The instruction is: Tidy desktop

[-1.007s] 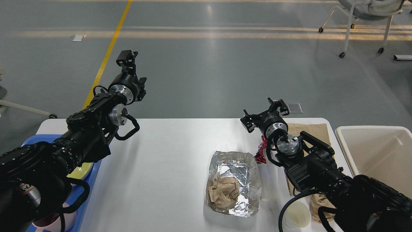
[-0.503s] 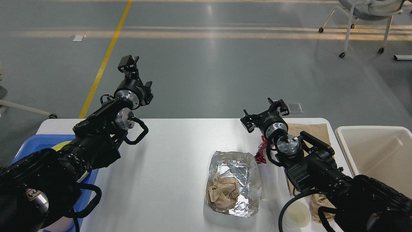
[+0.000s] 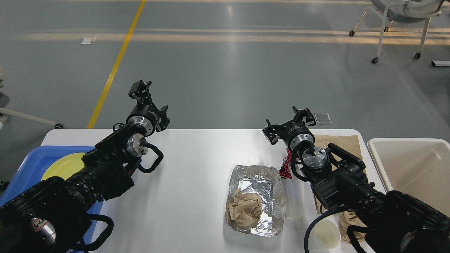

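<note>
The white desktop (image 3: 197,158) bears an open foil tray (image 3: 262,175) with crumpled brown paper (image 3: 244,209) in it. A red wrapper (image 3: 285,163), a clear plastic cup on its side (image 3: 293,196), a white paper cup (image 3: 325,233) and a flat brown paper bag (image 3: 337,142) lie by my right arm. My left gripper (image 3: 140,88) hangs over the table's far edge, its fingers wide apart and empty. My right gripper (image 3: 288,123) points away near the far edge, above the red wrapper, and its fingers are spread open.
A cream bin (image 3: 411,165) stands at the table's right end. A blue tray (image 3: 31,165) with a yellow plate (image 3: 65,165) sits at the left end, partly under my left arm. More crumpled brown paper (image 3: 348,221) lies under my right arm.
My left arm has come down and shifted right, bringing its gripper lower toward the table's far edge and uncovering the yellow plate. The right arm has not moved.
</note>
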